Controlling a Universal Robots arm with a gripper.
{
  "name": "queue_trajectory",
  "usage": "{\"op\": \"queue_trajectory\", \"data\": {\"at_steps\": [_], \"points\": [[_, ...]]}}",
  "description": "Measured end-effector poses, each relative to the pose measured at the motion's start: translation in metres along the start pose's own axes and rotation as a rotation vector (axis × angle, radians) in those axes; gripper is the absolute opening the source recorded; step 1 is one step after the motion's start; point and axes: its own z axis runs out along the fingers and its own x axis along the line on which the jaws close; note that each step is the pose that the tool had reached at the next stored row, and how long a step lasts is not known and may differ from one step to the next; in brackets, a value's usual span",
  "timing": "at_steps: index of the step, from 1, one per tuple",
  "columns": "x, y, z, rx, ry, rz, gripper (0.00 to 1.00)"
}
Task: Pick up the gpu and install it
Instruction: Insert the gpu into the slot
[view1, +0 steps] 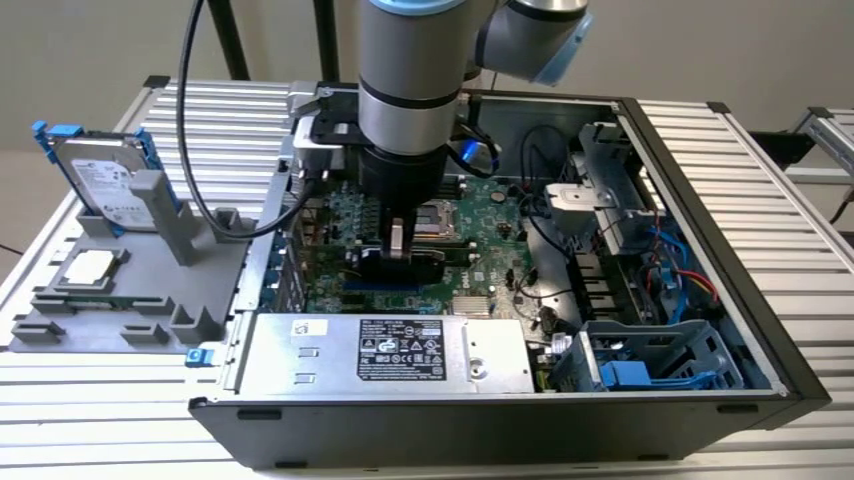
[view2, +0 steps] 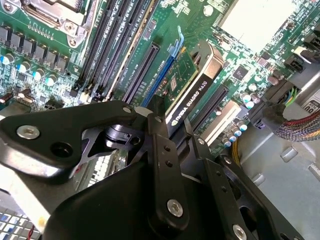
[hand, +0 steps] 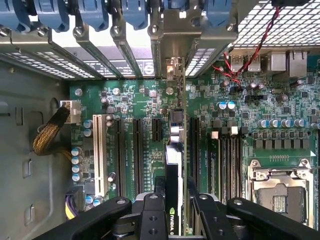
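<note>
Hand (view2: 167, 132) gripping gpu (view2: 192, 82), upright on edge, over motherboard (view2: 65, 65) slots

Even, bright lighting; the near hand (view2: 165, 150) is sharp in both wrist views.

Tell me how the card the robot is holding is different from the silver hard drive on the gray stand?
The gpu is thin, green and black, gripped by the gripper inside the computer case over the motherboard. The hard drive is thicker, silver in a blue frame, and leans untouched on the gray stand outside. Both are flat rectangles.
</note>
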Motion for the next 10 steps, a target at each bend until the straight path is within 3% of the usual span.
{"op": "queue_trajectory", "data": {"at_steps": [10], "points": [[0.0000, 0.0003, 0.0022, 0.0000, -0.0002, 0.003, 0.00]]}}
